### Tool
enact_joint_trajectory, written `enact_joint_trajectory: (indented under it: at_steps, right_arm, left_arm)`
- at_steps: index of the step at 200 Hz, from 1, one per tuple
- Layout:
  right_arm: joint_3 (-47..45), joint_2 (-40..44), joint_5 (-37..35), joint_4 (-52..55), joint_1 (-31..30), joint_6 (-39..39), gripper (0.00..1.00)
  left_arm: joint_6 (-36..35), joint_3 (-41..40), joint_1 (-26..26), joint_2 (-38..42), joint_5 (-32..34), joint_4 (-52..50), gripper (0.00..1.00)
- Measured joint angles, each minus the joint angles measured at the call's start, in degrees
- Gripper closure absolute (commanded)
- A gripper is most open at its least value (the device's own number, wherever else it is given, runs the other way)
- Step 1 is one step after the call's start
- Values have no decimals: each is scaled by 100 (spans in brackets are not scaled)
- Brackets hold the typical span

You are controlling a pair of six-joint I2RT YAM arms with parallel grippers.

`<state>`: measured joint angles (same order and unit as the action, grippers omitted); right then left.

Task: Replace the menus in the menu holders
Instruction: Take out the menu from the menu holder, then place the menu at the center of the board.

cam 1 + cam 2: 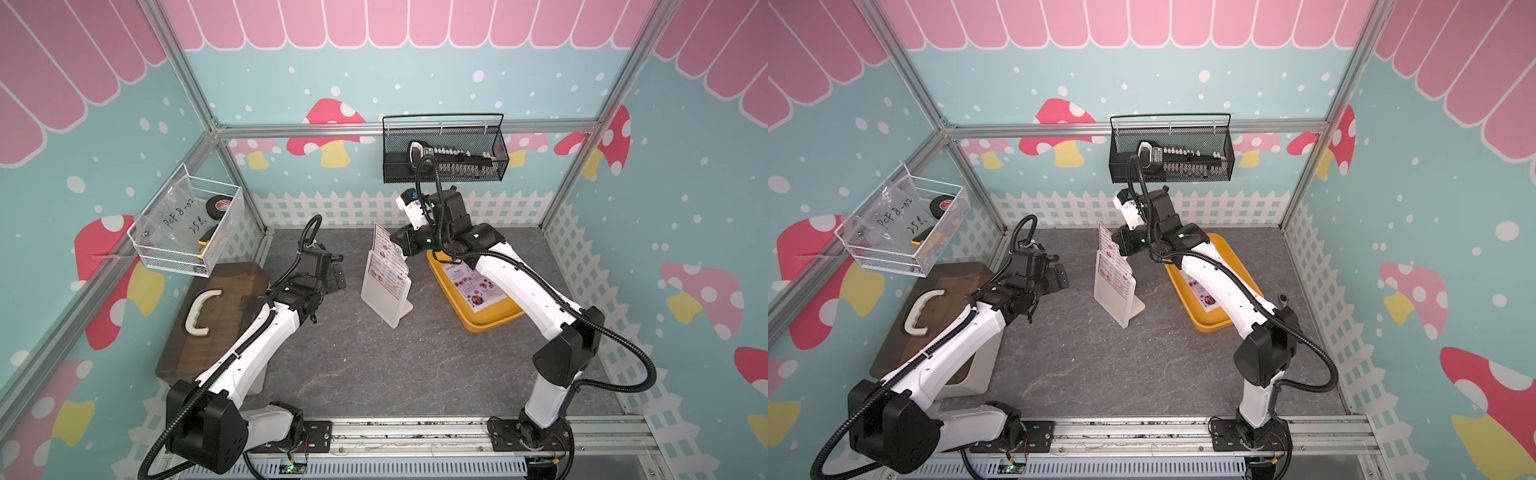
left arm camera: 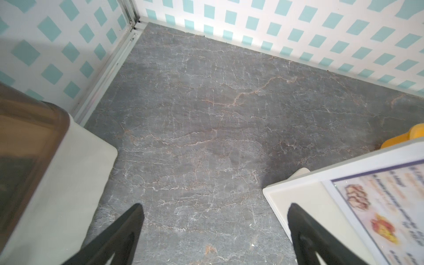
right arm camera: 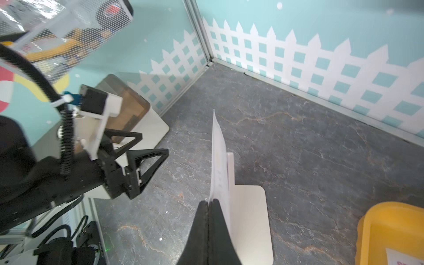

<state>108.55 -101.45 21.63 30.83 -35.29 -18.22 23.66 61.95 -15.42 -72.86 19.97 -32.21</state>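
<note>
right gripper (image 3: 209, 202) fingers together, clamped on edge of held menu (image 1: 383, 245) | sheet upright, top edge clear above menu holder (image 1: 384, 309) | left gripper (image 2: 215, 207) jaws apart over bare table (image 2: 206, 114), beside holder's side edge | second menu (image 1: 478, 286) flat in yellow tray (image 1: 492, 322)

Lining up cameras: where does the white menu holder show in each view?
In a top view: menu holder at picture centre.
In a top view: menu holder just left of centre.
Left wrist: menu holder by the left gripper.
Right wrist: menu holder edge-on, past the right gripper.
Shared landmark: yellow tray, in all four.
</note>
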Motion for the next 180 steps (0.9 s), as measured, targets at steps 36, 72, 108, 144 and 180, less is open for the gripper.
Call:
enact_joint_trajectory:
  at_steps: [36, 72, 108, 144, 180]
  right_arm:
    - [-20, 625, 570, -57, -363, 90, 100]
    - [-350, 1296, 1244, -509, -734, -13, 100]
    - [-1222, 1375, 1882, -1311, -1071, -404, 100]
    - [-1550, 310, 2173, -1460, -1587, -527, 100]
    - [-1178, -1106, 1952, -1161, -1679, -455, 100]
  left_arm:
    - [-96, 588, 662, -50, -26, -199, 1]
    - [-87, 911, 1102, -260, -42, -330, 1]
    - [0, 1346, 1709, -334, -44, -581, 1]
    - [7, 1762, 1814, -391, -46, -616, 1]
    - [-11, 1786, 1814, -581, -46, -658, 1]
